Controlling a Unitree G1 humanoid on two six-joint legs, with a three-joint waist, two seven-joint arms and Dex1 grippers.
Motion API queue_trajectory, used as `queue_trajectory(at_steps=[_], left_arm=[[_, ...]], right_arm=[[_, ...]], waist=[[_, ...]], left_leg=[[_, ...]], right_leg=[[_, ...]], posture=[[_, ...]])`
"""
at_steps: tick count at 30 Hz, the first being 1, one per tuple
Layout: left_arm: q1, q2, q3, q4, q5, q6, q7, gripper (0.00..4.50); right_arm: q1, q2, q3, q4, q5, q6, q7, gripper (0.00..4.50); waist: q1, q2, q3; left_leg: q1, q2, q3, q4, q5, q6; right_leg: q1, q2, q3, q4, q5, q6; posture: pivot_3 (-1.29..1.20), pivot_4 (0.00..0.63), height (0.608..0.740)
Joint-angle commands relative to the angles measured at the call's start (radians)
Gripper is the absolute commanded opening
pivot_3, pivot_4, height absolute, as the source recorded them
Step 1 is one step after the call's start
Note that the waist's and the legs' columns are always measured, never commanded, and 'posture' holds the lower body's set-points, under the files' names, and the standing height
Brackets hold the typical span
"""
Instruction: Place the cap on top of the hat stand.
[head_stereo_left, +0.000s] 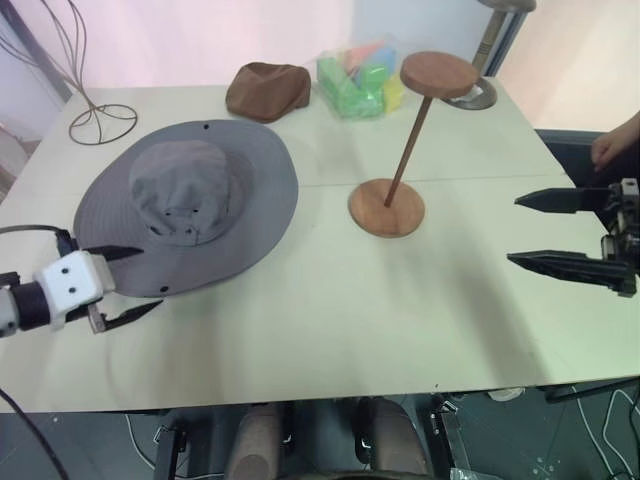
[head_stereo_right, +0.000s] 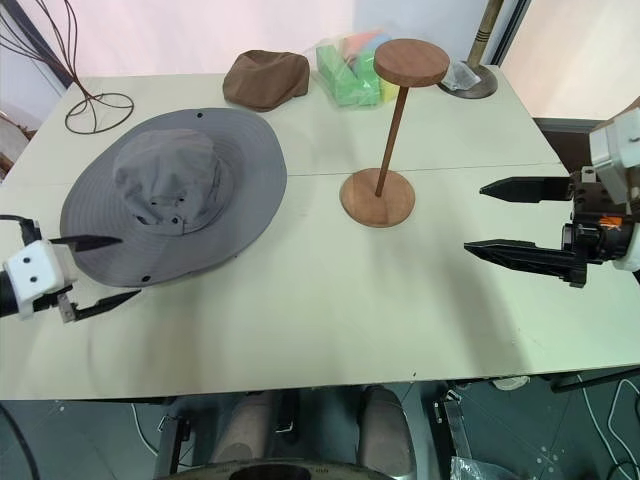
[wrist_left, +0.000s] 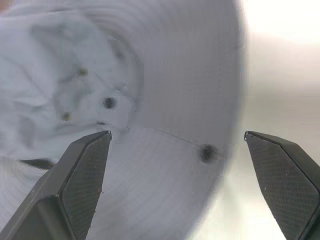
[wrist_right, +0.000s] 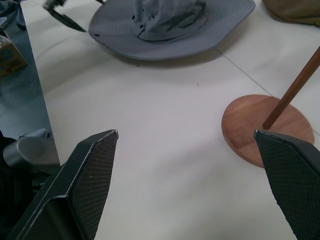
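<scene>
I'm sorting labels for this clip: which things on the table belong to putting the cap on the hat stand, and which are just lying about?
Job:
- cap, flat on the table
- hat stand, top disc bare

Lying about:
- brown folded cap
- bag of coloured blocks
- wire stand
- grey metal stand

A: Any lettering, label, brand mark or number to read anywhere here?

B: None that can be read. The cap (head_stereo_left: 188, 205) carries plain grey cloth and small eyelets, no tag or print in sight.

A: And the hat stand (head_stereo_left: 410, 140)?

B: Bare brown wood on disc, rod and base, with no stamp or sticker.

A: The clear bag of coloured pieces (head_stereo_left: 358, 78) at the back of the table?

B: If there is print on it, it is too small to tell. The small brown cap (head_stereo_left: 267, 91) shows no writing either.
</scene>
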Motion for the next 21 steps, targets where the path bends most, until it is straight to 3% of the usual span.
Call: queue_trajectory(at_steps=[1, 6, 10, 12, 21], left_arm=[[0.034, 0.012, 0.005, -0.016, 0.056, -0.082, -0.034, 4.49], [-0.074, -0.061, -0.127, 0.101, 0.285, -0.282, 0.136, 4.49], [-0.256, -0.145, -0.185, 0.271, 0.608, -0.531, 0.526, 4.49], [-0.29, -0.173, -0.199, 0.324, 0.698, -0.586, 0.669, 4.49], [-0.357, -0.219, -0.291, 0.479, 0.786, -0.589, 0.866, 4.49]], right_arm=[[-0.003, -0.016, -0.027, -0.018, 0.015, -0.022, 0.006, 4.44], [-0.008, -0.036, -0.032, -0.043, 0.049, -0.011, 0.035, 4.44], [-0.033, -0.05, -0.023, -0.054, 0.08, 0.001, 0.026, 4.44], [-0.042, -0.052, -0.017, -0.057, 0.09, 0.004, 0.017, 4.44], [-0.065, -0.061, 0.008, -0.063, 0.105, 0.007, -0.001, 4.44]], waist=[[0.0, 0.0, 0.0], [0.007, 0.0, 0.0], [0.02, -0.001, -0.001], [0.024, -0.002, -0.001], [0.025, -0.003, -0.001]], left_leg=[[0.0, 0.0, 0.0, 0.0, 0.0, 0.0], [0.0, 0.0, 0.0, -0.001, -0.001, -0.002], [-0.001, 0.0, 0.001, 0.0, 0.0, 0.0], [-0.001, 0.0, 0.001, 0.0, 0.0, 0.001], [-0.001, 0.0, 0.002, 0.001, 0.0, 0.002]], right_leg=[[0.0, 0.0, 0.0, -0.001, 0.0, 0.0], [-0.001, 0.0, 0.0, -0.002, 0.0, -0.001], [0.0, 0.0, 0.0, -0.002, 0.002, 0.001], [0.001, 0.0, 0.0, -0.002, 0.003, 0.002], [0.0, 0.0, 0.0, 0.001, 0.004, 0.004]], posture=[[0.0, 0.15, 0.74], [0.0, 0.15, 0.74], [0.0, 0.15, 0.74], [0.0, 0.15, 0.74], [0.0, 0.15, 0.74]])
